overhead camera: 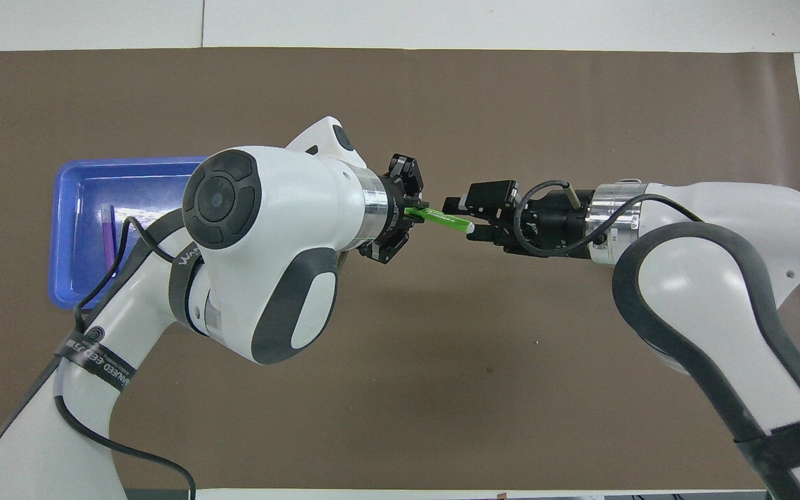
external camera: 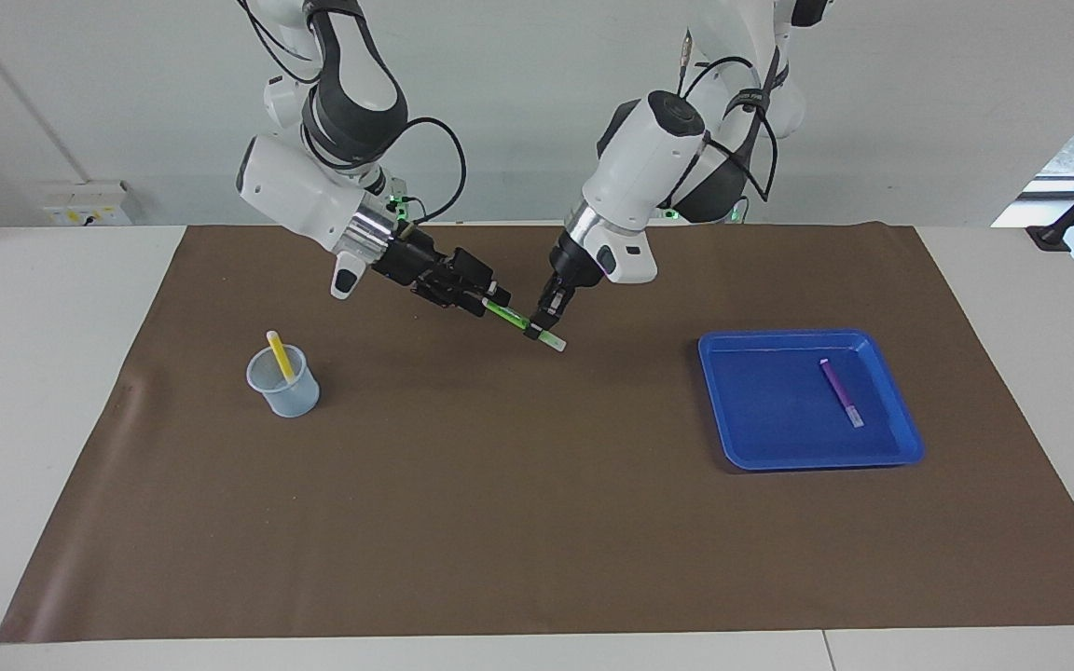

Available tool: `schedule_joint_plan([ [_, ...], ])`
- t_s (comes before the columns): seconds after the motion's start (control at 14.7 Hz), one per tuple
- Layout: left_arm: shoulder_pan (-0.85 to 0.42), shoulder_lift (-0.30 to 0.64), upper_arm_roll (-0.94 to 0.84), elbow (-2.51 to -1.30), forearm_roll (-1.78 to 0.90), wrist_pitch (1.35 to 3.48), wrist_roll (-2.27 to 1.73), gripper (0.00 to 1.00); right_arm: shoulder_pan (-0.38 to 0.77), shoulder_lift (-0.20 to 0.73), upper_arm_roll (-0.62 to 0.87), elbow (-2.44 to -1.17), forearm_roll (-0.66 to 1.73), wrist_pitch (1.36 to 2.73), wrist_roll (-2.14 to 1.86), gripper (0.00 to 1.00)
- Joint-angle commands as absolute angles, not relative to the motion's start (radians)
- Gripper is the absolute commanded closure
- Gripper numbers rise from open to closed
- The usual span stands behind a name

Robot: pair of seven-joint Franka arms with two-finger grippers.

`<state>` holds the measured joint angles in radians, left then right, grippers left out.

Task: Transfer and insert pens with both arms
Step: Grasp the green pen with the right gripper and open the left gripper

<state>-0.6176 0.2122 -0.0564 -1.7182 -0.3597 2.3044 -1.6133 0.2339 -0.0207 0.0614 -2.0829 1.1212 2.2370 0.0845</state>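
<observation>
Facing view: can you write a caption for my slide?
Both grippers, left and right, meet on the green pen in midair above the brown mat.

- the left arm (overhead camera: 261, 250) blocks most of the blue tray (overhead camera: 73, 229) from overhead, purple pen (overhead camera: 106, 232) only partly shows
- cup with the yellow pen is hidden overhead, probably under the right arm (overhead camera: 712, 243)
- both arms' bases are cut off

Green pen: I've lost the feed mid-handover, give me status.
Left gripper shut on green pen near its pale end, over mid-mat. Right gripper at the other end, grip unclear. Yellow pen in cup, purple pen in tray. Nothing obstructing.
</observation>
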Motion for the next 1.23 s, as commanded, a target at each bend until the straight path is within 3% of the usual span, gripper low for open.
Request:
schedule_joint_plan([
  [0.0,-0.635,0.227,-0.043,-1.7,-0.377,2.318,-1.624,1.0,0.239,-0.034,0.063,-2.092,1.149,2.229,0.089,0.29],
  [0.2,-0.635,0.227,-0.043,-1.701,-0.377,2.318,-1.624,1.0,0.242,-0.032,0.063,-2.092,1.149,2.227,0.089,0.39],
  [0.34,-0.634,0.227,-0.043,-1.703,-0.377,2.318,-1.623,1.0,0.242,-0.034,0.063,-2.094,1.149,2.227,0.087,0.54],
  [0.48,-0.634,0.226,-0.041,-1.709,-0.377,2.318,-1.617,1.0,0.241,-0.034,0.063,-2.095,1.147,2.223,0.087,1.0],
  [0.89,-0.634,0.225,-0.041,-1.715,-0.371,2.312,-1.603,1.0,0.215,-0.035,0.061,-2.094,1.147,2.181,0.087,1.0],
  [0.95,-0.632,0.225,-0.038,-1.715,-0.362,2.312,-1.597,0.71,0.215,-0.034,0.061,-2.092,1.147,2.18,0.087,1.0],
  [1.02,-0.624,0.225,-0.037,-1.715,-0.348,2.307,-1.547,0.01,0.215,-0.035,0.061,-2.092,1.147,2.178,0.087,1.0],
  [1.16,-0.601,0.224,-0.035,-1.724,-0.277,2.298,-1.447,0.0,0.21,-0.034,0.06,-2.089,1.144,2.16,0.075,1.0],
])
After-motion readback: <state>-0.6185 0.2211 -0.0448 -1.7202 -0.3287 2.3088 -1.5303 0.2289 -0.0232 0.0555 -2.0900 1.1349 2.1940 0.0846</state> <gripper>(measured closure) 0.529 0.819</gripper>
